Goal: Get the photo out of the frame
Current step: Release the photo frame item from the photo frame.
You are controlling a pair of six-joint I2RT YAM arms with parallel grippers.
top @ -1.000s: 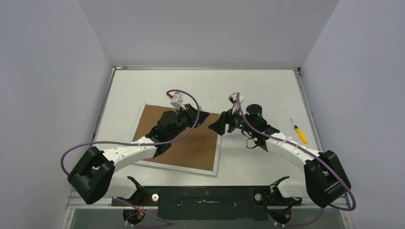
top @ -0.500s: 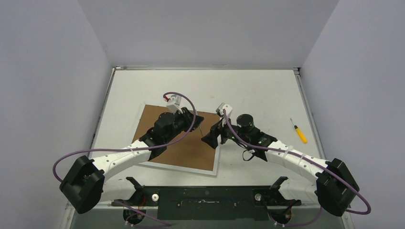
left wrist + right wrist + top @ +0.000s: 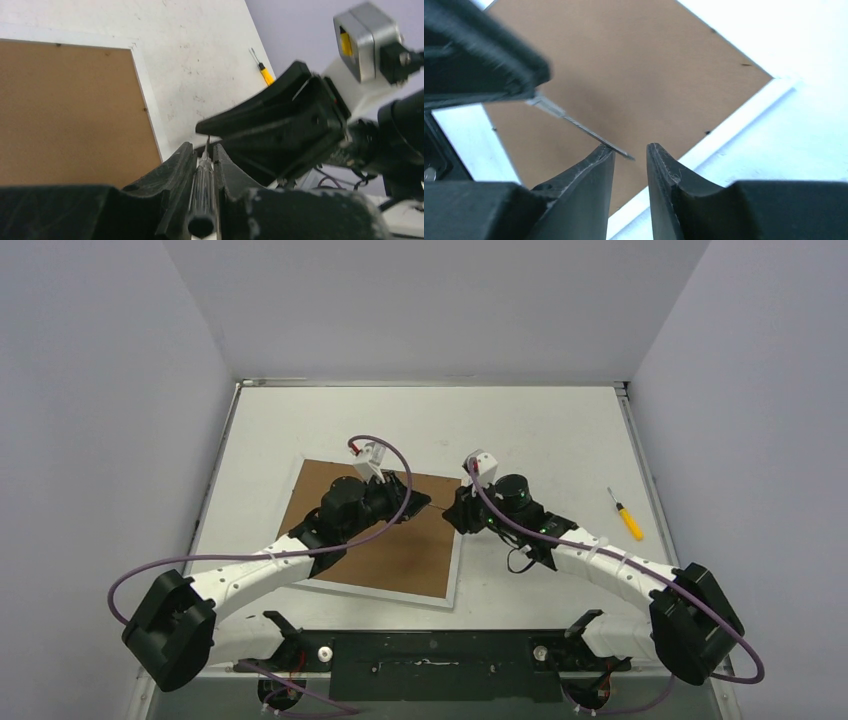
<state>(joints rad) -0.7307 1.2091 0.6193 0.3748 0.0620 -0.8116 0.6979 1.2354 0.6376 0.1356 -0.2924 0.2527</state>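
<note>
The frame (image 3: 320, 495) lies face down, its brown back (image 3: 65, 110) up and a narrow white border round it. The photo is hidden. Above the frame's right part, my left gripper (image 3: 412, 502) is shut on a screwdriver (image 3: 202, 195) with a dark translucent handle. Its thin metal shaft (image 3: 574, 121) points at my right gripper (image 3: 452, 512). In the right wrist view, my right gripper (image 3: 630, 149) stands a little open, with the shaft's tip in the gap at its left fingertip. Neither gripper touches the frame (image 3: 634, 65).
A small screwdriver with a yellow handle (image 3: 627, 514) lies on the white table at the right, also visible in the left wrist view as the yellow screwdriver (image 3: 264, 70). Grey walls close the table on three sides. Purple cables loop off both arms.
My right gripper shifted only a little, staying near the screwdriver's tip, and its jaws narrowed. The left gripper kept its hold on the screwdriver and shifted slightly.
</note>
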